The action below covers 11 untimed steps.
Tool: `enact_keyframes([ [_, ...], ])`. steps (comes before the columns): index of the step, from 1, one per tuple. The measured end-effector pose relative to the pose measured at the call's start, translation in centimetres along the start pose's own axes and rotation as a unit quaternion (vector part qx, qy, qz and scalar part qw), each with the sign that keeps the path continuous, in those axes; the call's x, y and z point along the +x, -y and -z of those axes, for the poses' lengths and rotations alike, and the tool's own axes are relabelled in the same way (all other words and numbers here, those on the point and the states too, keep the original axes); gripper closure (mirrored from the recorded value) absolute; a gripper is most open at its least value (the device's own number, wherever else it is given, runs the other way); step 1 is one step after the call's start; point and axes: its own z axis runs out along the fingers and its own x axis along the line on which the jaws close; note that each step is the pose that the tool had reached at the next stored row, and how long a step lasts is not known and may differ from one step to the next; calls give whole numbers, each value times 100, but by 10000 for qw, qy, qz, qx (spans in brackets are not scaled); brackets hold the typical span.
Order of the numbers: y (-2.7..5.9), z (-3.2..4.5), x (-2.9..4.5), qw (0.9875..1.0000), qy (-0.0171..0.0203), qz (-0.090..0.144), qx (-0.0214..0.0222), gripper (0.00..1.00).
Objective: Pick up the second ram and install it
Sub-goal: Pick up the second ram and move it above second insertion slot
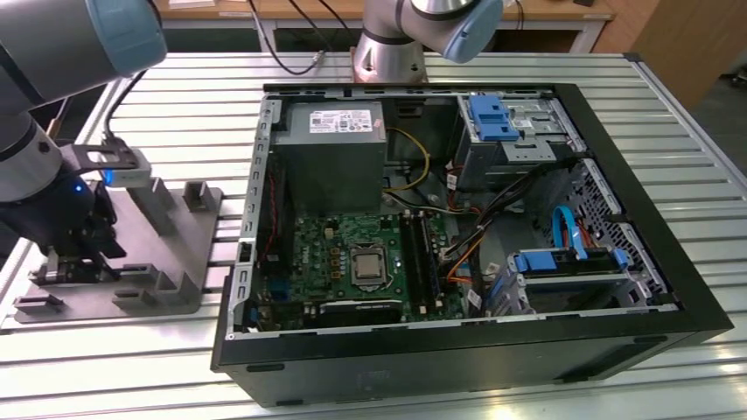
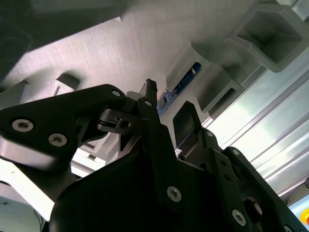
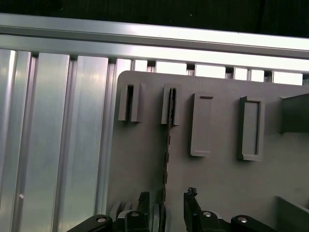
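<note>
1. Early pick stage: claw (image 3: 166,199) down over tray (image 3: 217,174), jaws apart, fingers (image 3: 143,200) on either side of ram (image 3: 167,145). Gaps visible on both sides, so judged not gripped yet.
2. Ram on edge in a tray slot, seen edge-on in the first wrist view as a thin dark line running from the slot to between the fingers.
3. Done: claw lined up on ram. Left: grip, lift, carry, seating in board. No part of the install done.
4. In the exterior view: claw (image 1: 80,254) low on tray (image 1: 175,262) at the exterior view's left, open case (image 1: 467,359) just beside the tray, board (image 1: 350,254) inside with long black slots (image 1: 421,258). Cannot tell whether a stick already sits there.
5. Surface: ribbed aluminium table (image 1: 140,359).
6. Room: arm base (image 1: 391,52) at far edge, cables (image 1: 292,44) and wooden bench (image 1: 386,10) behind.
</note>
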Motion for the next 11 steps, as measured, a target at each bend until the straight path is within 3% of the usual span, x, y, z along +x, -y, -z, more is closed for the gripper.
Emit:
enact_keyframes([
  [6, 6, -32, 2, 10000, -8, 0, -2, 58],
  [11, -141, -46, -8, 10000, 24, 1, 2, 58],
])
